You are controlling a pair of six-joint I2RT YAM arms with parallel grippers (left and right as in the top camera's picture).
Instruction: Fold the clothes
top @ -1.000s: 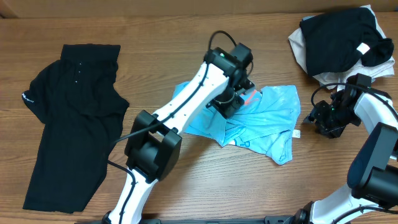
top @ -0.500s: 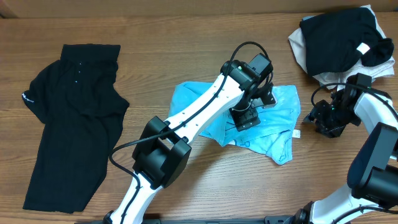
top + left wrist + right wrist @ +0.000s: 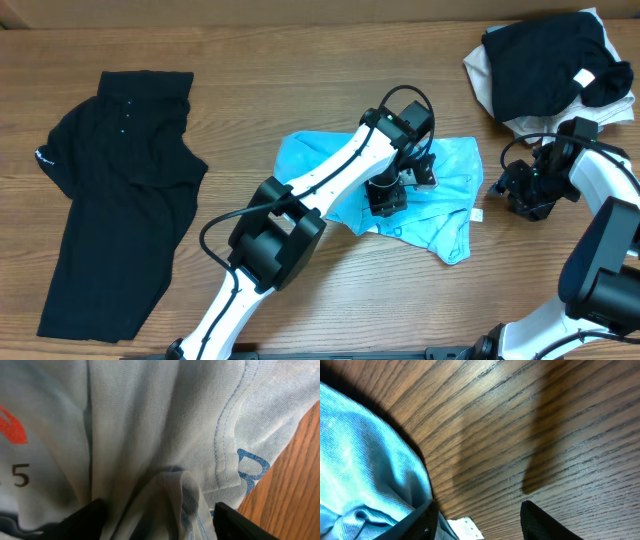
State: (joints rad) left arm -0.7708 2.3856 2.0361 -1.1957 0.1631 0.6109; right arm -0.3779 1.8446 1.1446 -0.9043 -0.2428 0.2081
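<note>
Two claws: the left claw (image 3: 157,509) and the right claw (image 3: 477,512) are both standing released, with their fingers spread.
Left claw, contents: its fingers (image 3: 87,519) are straddling a raised ridge of the T-shirt (image 3: 150,420); the cloth is lying between them and is not yet being pinched.
Right claw, contents: it is holding nothing and is hanging over the bare table (image 3: 545,420).
T-shirt, position: it is lying crumpled in the middle of the table, directly under the left claw. Its right edge is sitting just beside the right claw, with the white neck tag (image 3: 465,528) close to one finger.
T-shirt, handling: the fabric is looking thin, light and limp. It is likely to be dragging and bunching rather than sliding as one piece, and it is unlikely to be holding a crease unless pressed flat.
T-shirt, hold points: the ridge between the left fingers is offering a ready pinch. The stitched hem (image 3: 225,435) is probably giving a firmer, more predictable hold for spreading.
Surroundings: a black garment (image 3: 110,180) is lying flat well to the left, and a pile of dark and white clothes (image 3: 550,70) is sitting at the far right corner.
</note>
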